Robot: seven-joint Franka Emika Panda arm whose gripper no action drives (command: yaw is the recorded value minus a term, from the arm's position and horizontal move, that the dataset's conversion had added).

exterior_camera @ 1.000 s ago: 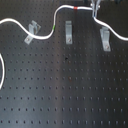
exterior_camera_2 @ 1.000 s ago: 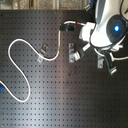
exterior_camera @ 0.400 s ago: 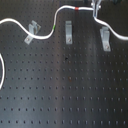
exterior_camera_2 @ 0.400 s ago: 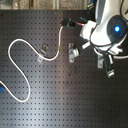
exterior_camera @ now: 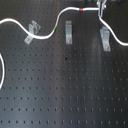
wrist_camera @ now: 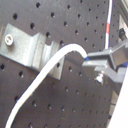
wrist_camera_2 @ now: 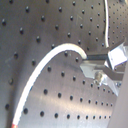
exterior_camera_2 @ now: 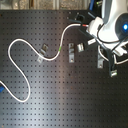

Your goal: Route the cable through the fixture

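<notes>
The cable (exterior_camera: 49,34) snakes across the perforated counter (exterior_camera: 65,95), its middle pinched in the closed fingers (wrist_camera: 102,62) near the metal clip (wrist_camera: 35,50). Pulled taut, it could slip free or ride over the clip instead of seating.

We see the white cable (wrist_camera_2: 47,62) arching over the black perforated board (wrist_camera_2: 45,30); its middle meets the grey gripper finger (wrist_camera_2: 100,62), which pinches it; a red band (wrist_camera_2: 16,119) marks its lower stretch.
</notes>
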